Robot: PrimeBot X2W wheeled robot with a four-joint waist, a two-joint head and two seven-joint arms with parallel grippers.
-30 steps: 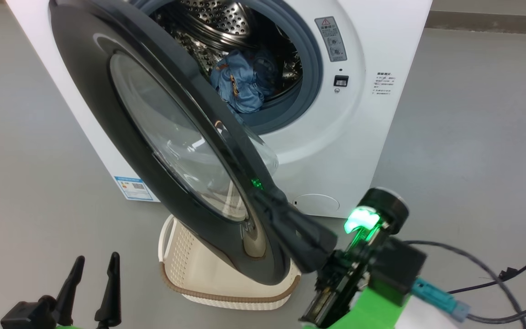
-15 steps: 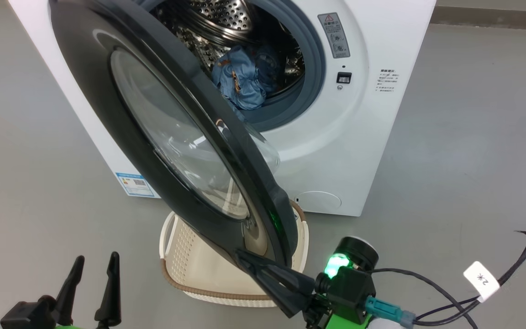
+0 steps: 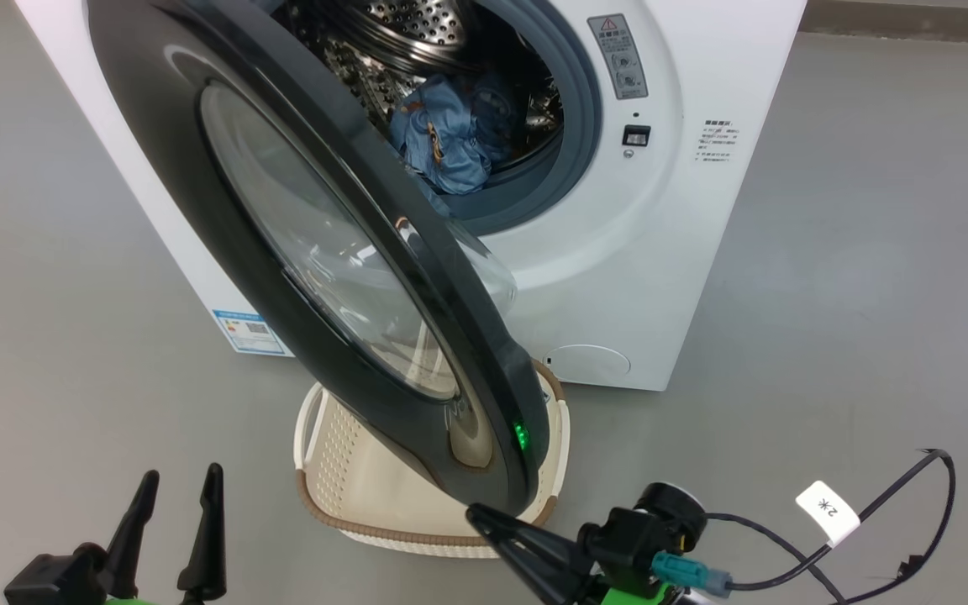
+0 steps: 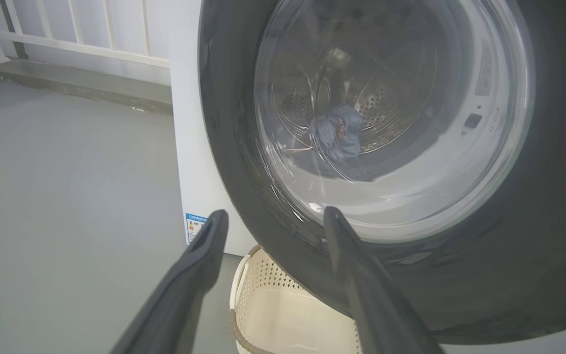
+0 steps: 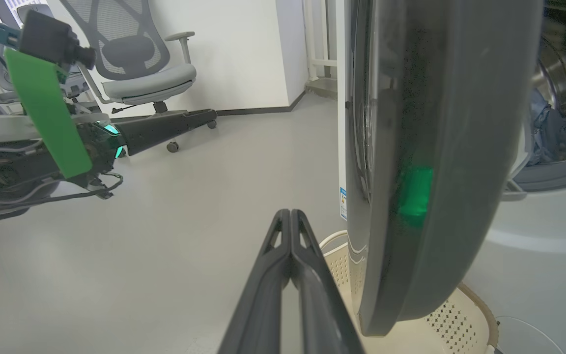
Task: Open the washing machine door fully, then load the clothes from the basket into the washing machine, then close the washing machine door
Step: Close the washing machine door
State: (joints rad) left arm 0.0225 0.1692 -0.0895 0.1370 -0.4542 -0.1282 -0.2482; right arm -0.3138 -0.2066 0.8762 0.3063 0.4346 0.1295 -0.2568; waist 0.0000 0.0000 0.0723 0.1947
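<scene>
The washing machine door (image 3: 223,210) stands about half open, its black rim and glass bowl swung out over the basket (image 3: 341,458). The clothes (image 3: 450,143), bunched light-blue fabric, lie inside the steel drum of the white washing machine (image 3: 660,235); through the door glass they show as clothes (image 4: 337,132). My right gripper (image 3: 471,511) is shut with nothing in it. It sits just below the door's lower free edge, apart from it, over the basket's front rim; its right gripper (image 5: 290,212) tips point past the door (image 5: 435,123). My left gripper (image 3: 181,475) hangs open at the lower left, facing the door (image 4: 229,123).
Grey floor surrounds the machine. Black cables (image 3: 870,538) with a white tag (image 3: 827,511) trail from my right wrist. An office chair (image 5: 140,64) stands by the far wall and a white railing (image 4: 67,39) runs behind the machine. A blue label (image 3: 250,329) marks the machine's side.
My right gripper has drawn back and down from the door's rim, which it touched a second ago, to below the door's lower edge. The door has hardly moved. The left gripper is still.
</scene>
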